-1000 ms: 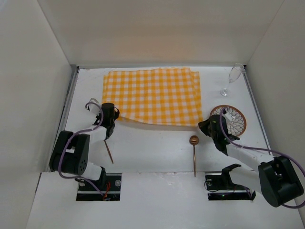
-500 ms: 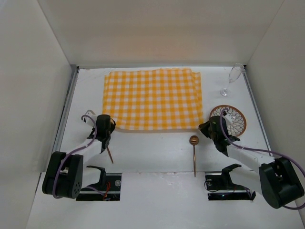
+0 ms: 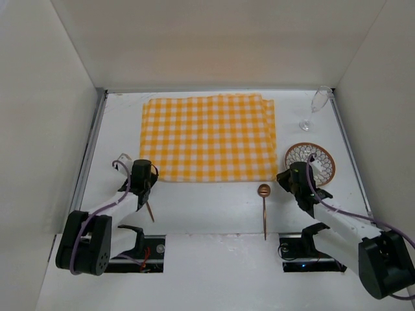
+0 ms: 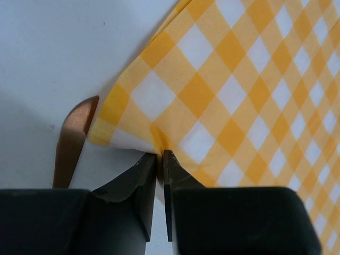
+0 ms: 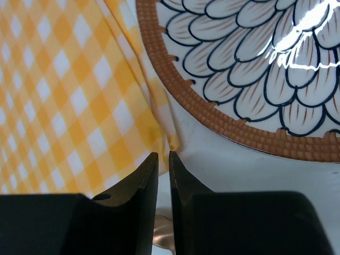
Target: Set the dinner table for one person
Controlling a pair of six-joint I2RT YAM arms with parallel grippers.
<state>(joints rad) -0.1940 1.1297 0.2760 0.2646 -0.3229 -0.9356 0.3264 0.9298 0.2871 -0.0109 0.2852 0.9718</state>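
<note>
The yellow-and-white checked cloth point(image 3: 207, 136) lies flat on the white dinner table point(image 3: 207, 204). My left gripper point(image 3: 144, 176) is at the cloth's near left corner. In the left wrist view its jaws point(image 4: 160, 154) are pinched on a fold of the cloth point(image 4: 239, 79) edge. My right gripper point(image 3: 290, 176) is at the near right corner. Its jaws point(image 5: 163, 155) stand a narrow gap apart, and the cloth point(image 5: 64, 79) corner lies just beyond the tips, not between them. The patterned plate point(image 3: 324, 155) with its brown rim point(image 5: 212, 119) sits just right of that corner.
A copper spoon point(image 3: 264, 190) lies near the front edge, its handle pointing toward me. A copper utensil point(image 3: 150, 212) lies beside my left gripper, its end point(image 4: 71, 143) partly under the cloth corner. A clear stemmed glass point(image 3: 316, 103) stands at the far right. White walls enclose the table.
Both grippers have drawn back toward the near edge, pulling the cloth's front edge flat. The right jaws have parted a little and let the corner go.
</note>
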